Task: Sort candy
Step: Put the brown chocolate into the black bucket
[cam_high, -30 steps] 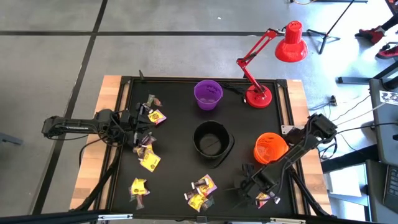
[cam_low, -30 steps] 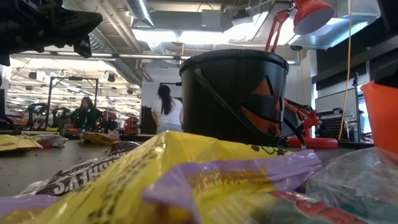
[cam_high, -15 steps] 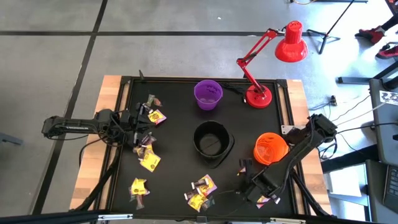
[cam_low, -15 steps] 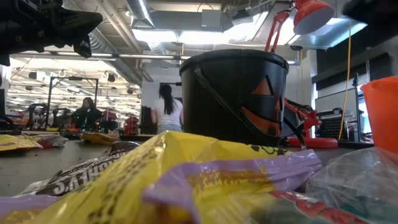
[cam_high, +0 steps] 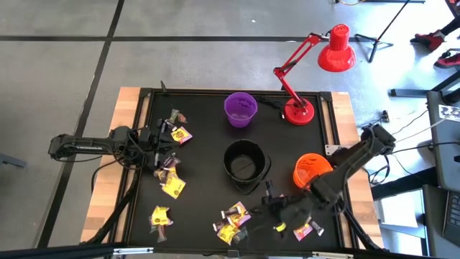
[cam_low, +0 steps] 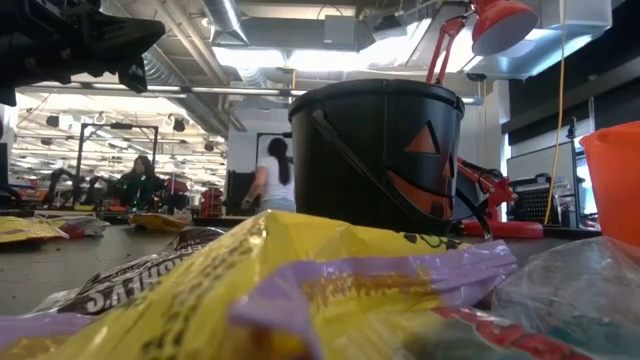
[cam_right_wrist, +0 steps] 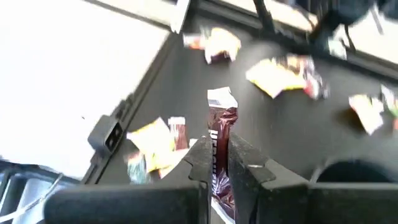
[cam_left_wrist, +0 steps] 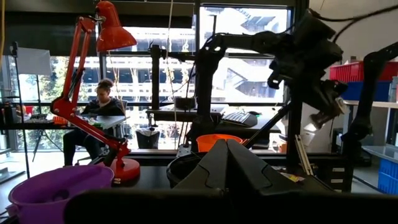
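**Right gripper pinches a brown candy over the mat's lower part**

While the left gripper (cam_high: 159,147) waits with its fingers pressed together at the left side of the mat (cam_high: 201,151), the right gripper (cam_high: 267,207) reaches toward lower centre of the high view, just below the black bowl (cam_high: 244,164). Its own wrist view shows the fingers (cam_right_wrist: 198,158) narrowly clamped on a dark brown candy (cam_right_wrist: 219,149), which stands upright between them with its crimped end poking out above the tips. More candy lies scattered on the mat: a yellow and purple cluster (cam_high: 232,221) at lower centre, just left of the right gripper; a piece (cam_high: 303,230) at lower right beside the arm; a yellow one (cam_high: 159,216) at lower left; another (cam_high: 172,185) left of centre; and a small group (cam_high: 177,132) at upper left, close to the left gripper. The purple bowl (cam_high: 240,109) sits at upper centre and the orange bowl (cam_high: 312,171) at right, partly under the right arm. A red lamp (cam_high: 309,72) stands on the mat's upper right corner. In the low view, yellow wrappers (cam_low: 300,290) fill the foreground before the black bowl, and a person (cam_low: 270,180) stands in the room beyond
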Tool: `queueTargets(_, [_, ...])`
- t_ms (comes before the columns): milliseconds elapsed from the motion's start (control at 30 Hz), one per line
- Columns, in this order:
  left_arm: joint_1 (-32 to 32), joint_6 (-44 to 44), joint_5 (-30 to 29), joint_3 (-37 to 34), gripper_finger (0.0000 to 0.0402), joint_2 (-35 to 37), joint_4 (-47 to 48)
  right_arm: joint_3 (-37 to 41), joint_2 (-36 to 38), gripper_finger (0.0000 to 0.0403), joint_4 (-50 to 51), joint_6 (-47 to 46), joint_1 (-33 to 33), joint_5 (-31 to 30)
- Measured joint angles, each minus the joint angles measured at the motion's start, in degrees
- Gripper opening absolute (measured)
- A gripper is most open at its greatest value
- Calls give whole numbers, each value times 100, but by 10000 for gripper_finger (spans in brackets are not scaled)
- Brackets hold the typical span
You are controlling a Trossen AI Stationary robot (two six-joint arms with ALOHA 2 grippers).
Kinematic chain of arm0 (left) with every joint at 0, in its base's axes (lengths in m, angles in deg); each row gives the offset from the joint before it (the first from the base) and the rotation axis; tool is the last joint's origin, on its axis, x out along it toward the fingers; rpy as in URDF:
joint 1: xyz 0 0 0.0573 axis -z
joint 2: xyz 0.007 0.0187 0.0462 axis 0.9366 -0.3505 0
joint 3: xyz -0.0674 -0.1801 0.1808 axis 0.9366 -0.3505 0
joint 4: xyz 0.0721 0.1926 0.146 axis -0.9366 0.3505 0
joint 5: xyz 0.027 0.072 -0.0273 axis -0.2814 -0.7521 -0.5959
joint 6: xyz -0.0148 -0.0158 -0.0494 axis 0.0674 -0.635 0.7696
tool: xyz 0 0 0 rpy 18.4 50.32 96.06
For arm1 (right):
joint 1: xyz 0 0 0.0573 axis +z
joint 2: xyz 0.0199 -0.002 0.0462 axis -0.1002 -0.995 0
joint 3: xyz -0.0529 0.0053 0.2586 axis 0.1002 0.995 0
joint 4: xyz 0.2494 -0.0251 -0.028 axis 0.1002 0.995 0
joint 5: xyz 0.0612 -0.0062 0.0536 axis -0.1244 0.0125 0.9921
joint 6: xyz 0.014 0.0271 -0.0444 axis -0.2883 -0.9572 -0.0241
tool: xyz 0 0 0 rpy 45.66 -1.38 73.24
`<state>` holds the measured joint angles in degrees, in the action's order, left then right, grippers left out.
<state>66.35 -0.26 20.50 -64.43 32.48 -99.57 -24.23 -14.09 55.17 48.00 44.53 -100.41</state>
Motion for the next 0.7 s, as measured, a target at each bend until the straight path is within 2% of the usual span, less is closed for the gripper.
queueTargets(100, [1, -2, 0, -1, 0, -1, -1, 153, 152, 34, -199, 292, -319, 260])
queueTargets(600, [0, 0, 0, 0, 0, -1, -1, 1151, 624, 35, -964, 384, -2438, 286])
queueTargets(700, [-1, 0, 0, -1, 0, 1, 1, 1471, 622, 35, -1256, 365, -2722, 617])
